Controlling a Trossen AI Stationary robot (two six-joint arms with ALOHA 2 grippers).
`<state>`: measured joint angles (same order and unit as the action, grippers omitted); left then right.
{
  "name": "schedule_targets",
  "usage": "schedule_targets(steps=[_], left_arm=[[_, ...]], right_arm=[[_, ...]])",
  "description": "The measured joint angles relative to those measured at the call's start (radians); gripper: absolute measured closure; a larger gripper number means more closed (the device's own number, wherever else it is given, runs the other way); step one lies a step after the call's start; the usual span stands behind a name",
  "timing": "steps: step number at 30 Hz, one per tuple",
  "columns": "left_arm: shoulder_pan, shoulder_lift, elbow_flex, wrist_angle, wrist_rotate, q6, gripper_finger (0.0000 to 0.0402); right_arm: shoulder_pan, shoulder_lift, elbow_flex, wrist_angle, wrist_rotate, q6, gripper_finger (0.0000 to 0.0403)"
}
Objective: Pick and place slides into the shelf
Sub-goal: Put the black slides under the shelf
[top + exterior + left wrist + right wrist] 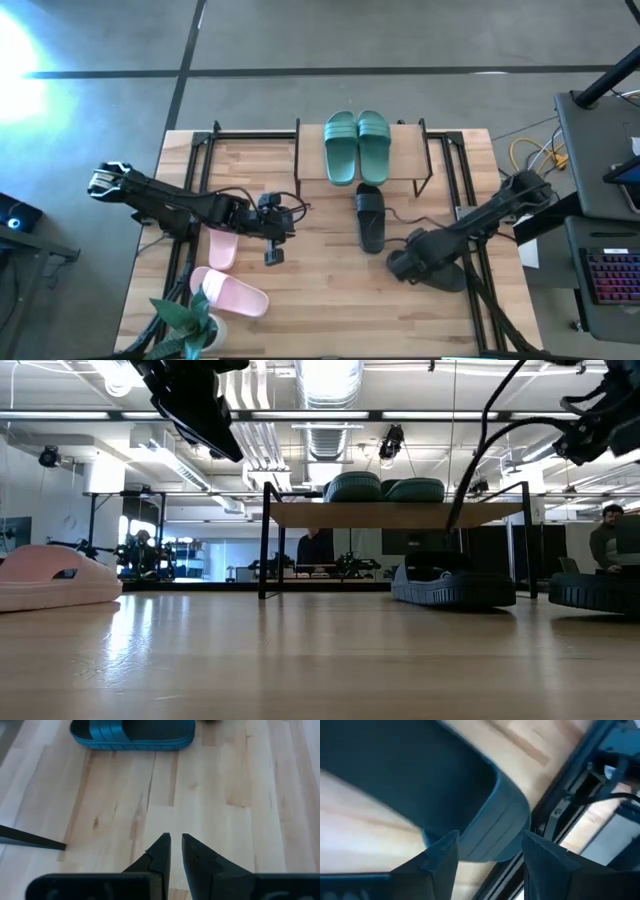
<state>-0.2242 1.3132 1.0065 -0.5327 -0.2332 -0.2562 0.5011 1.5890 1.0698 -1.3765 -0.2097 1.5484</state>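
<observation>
A: Start at nine o'clock on the counter (330, 300). What sits there?

B: In the high view, two pale pink slides: one (223, 247) lies partly under the left arm, the other (236, 296) lies toward seven o'clock beside a small potted plant (192, 322). The low view shows one pink slide (55, 578) at the far left.

A: And the left claw?

B: The left claw (274, 256) hangs above bare wood just right of the pink slides, pointing down. In its wrist view the two fingers (160, 854) are nearly pressed together, only a thin slit between them, and they pinch nothing. A black slide (132, 734) lies ahead of it.

A: The middle?

B: The shelf (410, 140) stands at twelve o'clock, with the teal-green pair (356, 146) side by side on its plank. One black slide (370, 217) lies on the counter just in front of the shelf, toward six o'clock from the green pair, its far end just short of the plank edge.

A: Then the right side.

B: The right claw (402, 267) is low at about four o'clock, over the second black slide (445, 272). Its wrist view shows the fingers (442, 855) spread, straddling the end of that slide (485, 827), the fingers not visibly touching it. In the low view this slide (595, 592) rests at the far right, on the counter.
</observation>
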Motion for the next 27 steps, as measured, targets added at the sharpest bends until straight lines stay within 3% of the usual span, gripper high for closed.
schedule_targets(steps=[6,19,27], left_arm=[[-0.001,0.001,0.000,0.000,-0.011,0.000,0.0368],[-0.001,0.001,-0.001,-0.001,-0.038,0.001,0.0368],[0.000,0.001,-0.002,0.000,-0.038,0.007,0.0368]], right_arm=[[0.001,0.063,0.000,0.032,-0.001,0.121,0.0182],[0.008,0.203,0.001,0.019,-0.008,0.101,0.0185],[0.051,0.215,0.000,-0.017,-0.003,0.173,0.0243]])
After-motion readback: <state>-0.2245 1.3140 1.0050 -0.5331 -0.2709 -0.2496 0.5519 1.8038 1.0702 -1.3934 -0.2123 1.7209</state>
